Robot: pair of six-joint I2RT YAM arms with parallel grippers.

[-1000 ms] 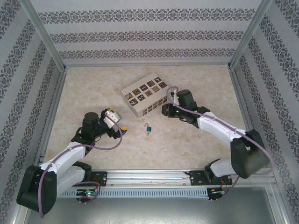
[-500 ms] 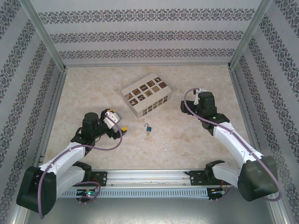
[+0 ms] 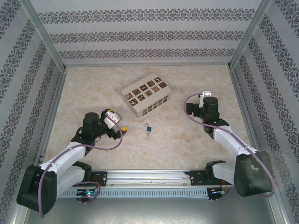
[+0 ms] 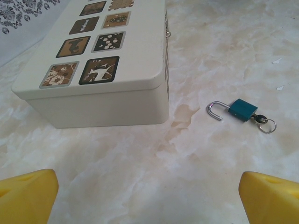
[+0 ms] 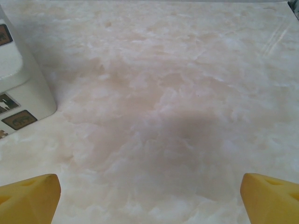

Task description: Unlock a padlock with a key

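Observation:
The tiny teal padlock [image 3: 148, 128] lies on the marble table in front of the beige box. In the left wrist view its teal body [image 4: 242, 110] has the silver shackle [image 4: 215, 110] swung out to the left. A dark-headed key with a ring [image 4: 263, 123] sticks out of its other end. My left gripper [image 3: 121, 127] is open to the left of the padlock, apart from it, its yellow fingertips [image 4: 25, 196] spread wide with nothing between them. My right gripper [image 3: 201, 97] is open over bare table right of the box, its fingertips [image 5: 28, 193] wide apart.
The beige box with dark patterned tiles [image 3: 145, 93] stands behind the padlock, and its front wall [image 4: 93, 105] is close to my left gripper. A corner of the box [image 5: 18, 93] edges the right wrist view. Patterned walls enclose the table [image 3: 187, 135].
My right arm has drawn back from the box's right end and swung to the right. The left arm and the padlock have not moved.

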